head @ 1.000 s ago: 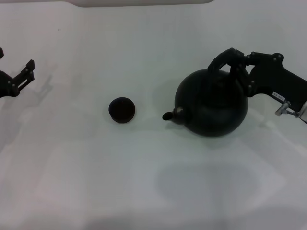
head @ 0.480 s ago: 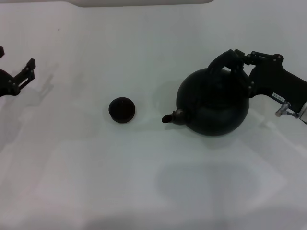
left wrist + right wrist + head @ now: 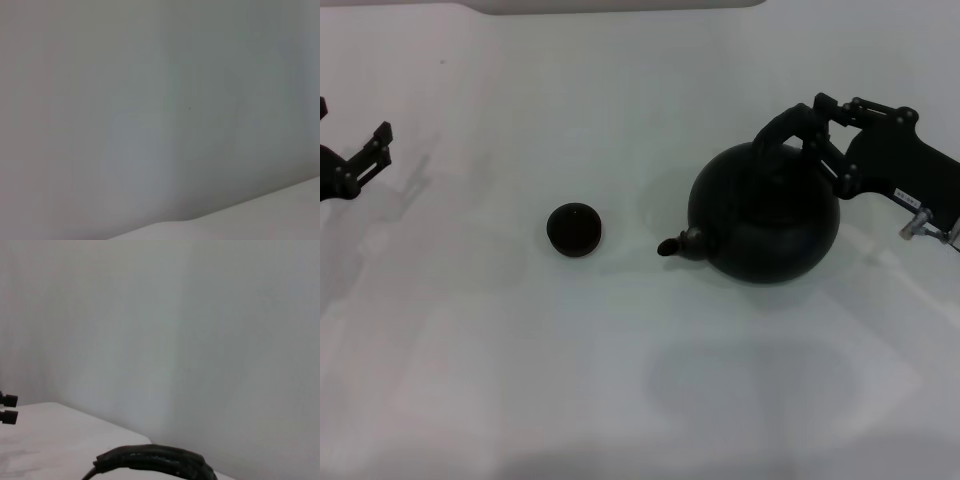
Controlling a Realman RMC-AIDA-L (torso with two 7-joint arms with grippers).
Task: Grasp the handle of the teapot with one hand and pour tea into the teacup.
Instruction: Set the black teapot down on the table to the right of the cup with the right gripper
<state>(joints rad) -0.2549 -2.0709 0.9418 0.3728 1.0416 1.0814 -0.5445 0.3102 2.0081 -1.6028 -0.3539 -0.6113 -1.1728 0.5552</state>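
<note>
Teapot (image 3: 765, 215): round and dark; it is seen right of centre on the white table (image 3: 620, 380), upright, with its shadow cast well below it on the surface.
Spout (image 3: 678, 244): short and curved, pointed toward the robot's left, in the direction of the teacup.
Handle (image 3: 788, 128): black arched hoop over the top of the pot; its ribbed crown (image 3: 155, 459) is also seen at the lower edge of the right wrist view.
Teacup (image 3: 574, 229): small, dark, without a handle; it is placed left of the teapot, apart from the spout, with bare table between them.
Right gripper (image 3: 816, 135): reached in from the right edge; its fingers are opening around the far side of the handle.
Left gripper (image 3: 370, 155): held at the far left edge, well apart from the teacup; nothing is held, and the fingers are seen wide apart.
Left wrist view: only a plain pale surface is shown.
</note>
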